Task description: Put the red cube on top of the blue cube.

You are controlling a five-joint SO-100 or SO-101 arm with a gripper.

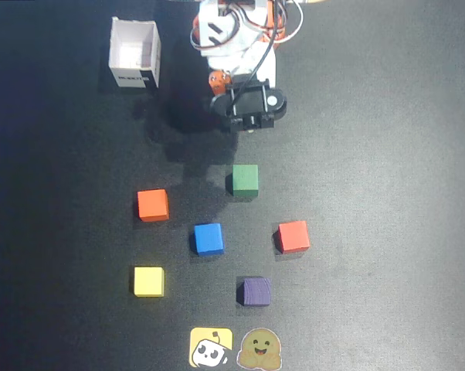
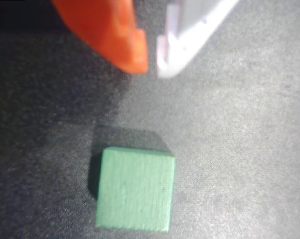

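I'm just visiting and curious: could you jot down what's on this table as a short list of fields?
surface: dark mat
cubes: red cube, blue cube, green cube, orange cube, yellow cube, purple cube, all apart, none stacked
red vs blue: red lies right of blue in the overhead view
box: white box, open top, upper left
stickers: two stickers at the bottom edge
end effector: fingertips nearly together, holding nothing, above the mat near the green cube
task state: red cube not yet picked up
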